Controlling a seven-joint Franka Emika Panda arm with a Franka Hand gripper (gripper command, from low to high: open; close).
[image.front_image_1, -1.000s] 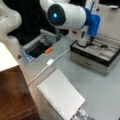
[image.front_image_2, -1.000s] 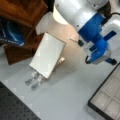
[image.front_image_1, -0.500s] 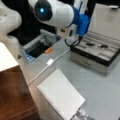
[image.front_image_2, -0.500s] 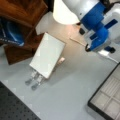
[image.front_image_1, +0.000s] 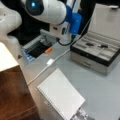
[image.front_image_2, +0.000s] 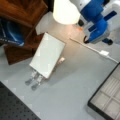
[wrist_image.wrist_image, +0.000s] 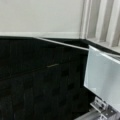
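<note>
The white and blue arm hangs over the back of the grey table in both front views. Its gripper end (image.front_image_1: 62, 33) (image.front_image_2: 100, 37) is above a white cable with a plug (image.front_image_1: 50, 62) (image.front_image_2: 103, 53) and a small orange piece (image.front_image_1: 48, 50) (image.front_image_2: 79, 28). I see nothing held. A white rectangular panel (image.front_image_1: 61, 96) (image.front_image_2: 47, 55) stands tilted on metal clamps (image.front_image_2: 33, 80), well away from the gripper. In the wrist view no fingers show; only the panel (wrist_image.wrist_image: 105, 80), a dark area and a pale wall appear.
An open grey case with compartments (image.front_image_1: 95, 55) (image.front_image_2: 107, 100) sits at a front view's right. A dark open box with a blue edge (image.front_image_1: 37, 50) lies near the arm. Wooden furniture (image.front_image_1: 12, 95) (image.front_image_2: 22, 15) and a black perforated board (image.front_image_2: 12, 107) border the table.
The arm has swung to the left in a front view and drifted up toward the top in the other. The panel, cable and case have not moved.
</note>
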